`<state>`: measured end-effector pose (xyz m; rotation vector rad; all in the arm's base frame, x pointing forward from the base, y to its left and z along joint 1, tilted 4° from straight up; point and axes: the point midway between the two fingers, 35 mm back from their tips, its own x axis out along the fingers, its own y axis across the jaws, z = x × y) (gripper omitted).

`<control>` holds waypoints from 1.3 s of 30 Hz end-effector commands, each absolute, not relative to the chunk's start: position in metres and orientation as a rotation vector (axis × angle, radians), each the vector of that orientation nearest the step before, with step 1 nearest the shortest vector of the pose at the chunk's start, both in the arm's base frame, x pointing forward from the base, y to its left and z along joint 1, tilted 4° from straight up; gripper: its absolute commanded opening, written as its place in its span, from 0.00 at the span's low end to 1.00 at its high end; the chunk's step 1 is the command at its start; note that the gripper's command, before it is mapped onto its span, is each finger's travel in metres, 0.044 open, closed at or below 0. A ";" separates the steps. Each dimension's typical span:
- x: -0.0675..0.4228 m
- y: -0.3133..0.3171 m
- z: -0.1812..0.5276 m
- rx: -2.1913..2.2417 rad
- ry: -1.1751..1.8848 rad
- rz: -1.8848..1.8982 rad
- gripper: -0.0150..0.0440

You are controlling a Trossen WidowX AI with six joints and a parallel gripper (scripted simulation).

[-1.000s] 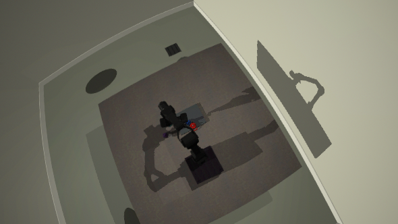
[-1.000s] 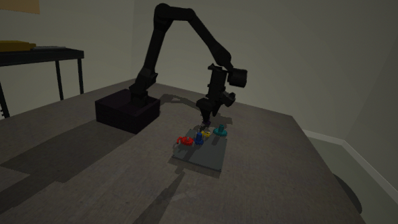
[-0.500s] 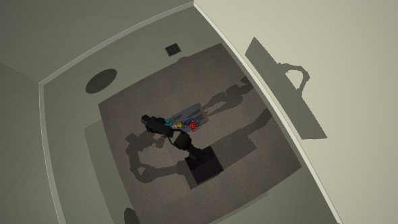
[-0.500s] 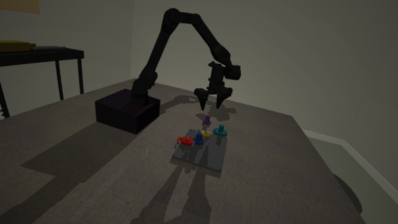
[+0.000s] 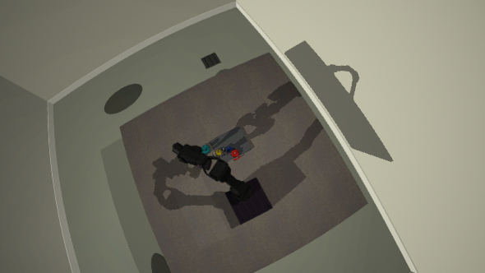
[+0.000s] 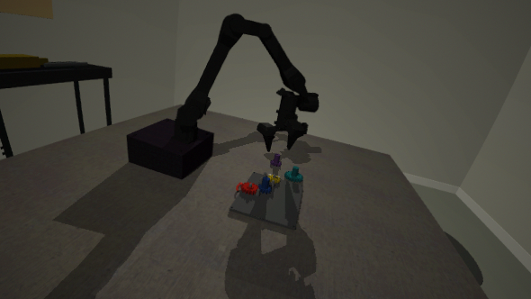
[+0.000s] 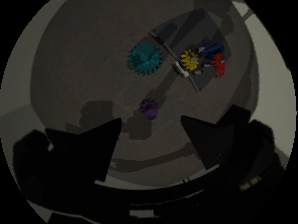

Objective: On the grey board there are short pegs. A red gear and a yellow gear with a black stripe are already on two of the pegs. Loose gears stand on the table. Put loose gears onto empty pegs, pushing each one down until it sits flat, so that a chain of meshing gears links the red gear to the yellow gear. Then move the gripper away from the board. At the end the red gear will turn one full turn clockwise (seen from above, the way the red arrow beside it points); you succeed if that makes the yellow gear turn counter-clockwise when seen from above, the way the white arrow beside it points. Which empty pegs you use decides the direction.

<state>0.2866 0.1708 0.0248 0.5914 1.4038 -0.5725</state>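
Observation:
The grey board (image 5: 246,141) (image 6: 281,213) (image 7: 192,32) carries the red gear (image 5: 233,153) (image 6: 249,188) (image 7: 219,65) and the yellow gear (image 5: 219,154) (image 6: 274,179) (image 7: 189,60). A blue gear (image 5: 229,149) (image 6: 265,185) (image 7: 213,50) stands on the board beside the red one; whether it sits flat is too small to tell. A teal gear (image 5: 205,149) (image 6: 293,176) (image 7: 145,58) stands on the table just off the board. A small purple gear (image 6: 276,161) (image 7: 149,108) stands apart on the table. My gripper (image 6: 279,149) (image 7: 152,119) is open and empty above the purple gear.
Short grey pegs (image 7: 198,72) show near the yellow and red gears. A white arrow (image 7: 181,69) lies by the yellow gear at the board's edge. The arm's dark base box (image 5: 256,202) (image 6: 168,149) stands on the table. Arm shadows cross the table and board.

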 end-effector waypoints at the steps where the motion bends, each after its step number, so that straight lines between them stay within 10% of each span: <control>1: 0.287 0.171 0.020 0.597 1.401 -0.577 1.00; 22: 0.289 0.170 -0.005 0.596 1.401 -0.577 1.00; 39: 0.289 0.170 -0.005 0.596 1.401 -0.577 0.34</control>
